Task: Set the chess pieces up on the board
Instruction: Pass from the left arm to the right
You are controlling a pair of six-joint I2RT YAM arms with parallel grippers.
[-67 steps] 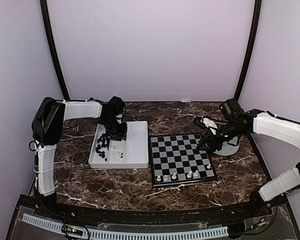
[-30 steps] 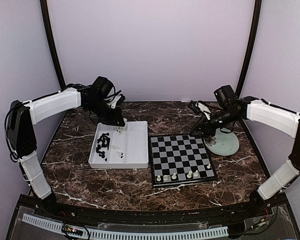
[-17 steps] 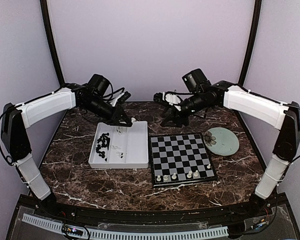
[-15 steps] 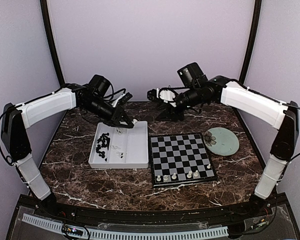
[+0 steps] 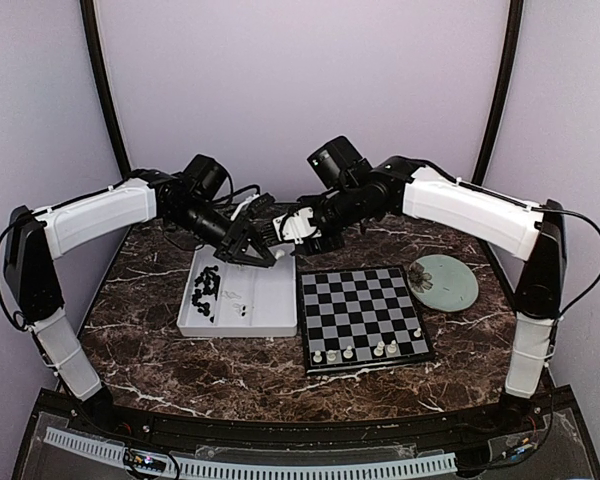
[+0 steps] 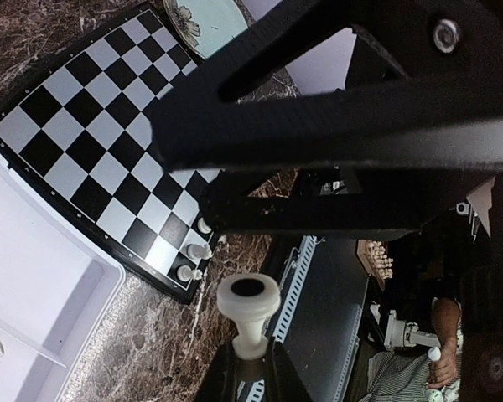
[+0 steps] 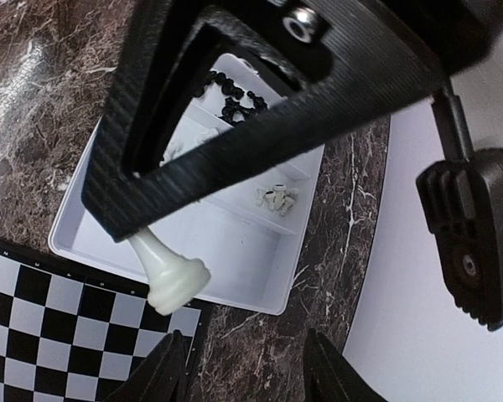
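Note:
My left gripper point(image 5: 268, 256) hovers over the far right corner of the white tray point(image 5: 270, 300), shut on the thin end of a white chess piece point(image 6: 248, 306), whose round base points outward. The same piece point(image 7: 169, 273) shows in the right wrist view, sticking out of the left gripper's black fingers point(image 7: 335, 75). My right gripper point(image 5: 302, 232) faces it closely from the right; its jaws point(image 7: 245, 373) stand open with nothing between them. The board point(image 5: 365, 300) lies right of the tray, with several white pieces point(image 5: 348, 352) along its near edge.
The tray holds a heap of black pieces point(image 5: 208, 285) at its left and a few white ones point(image 5: 240, 306) in the middle. A pale green plate point(image 5: 445, 282) lies right of the board. Both arms meet above the table's far middle.
My right arm swung from the plate leftward to the tray's far corner, its jaws widening. My left gripper rose from the tray with the white piece and moved right towards it.

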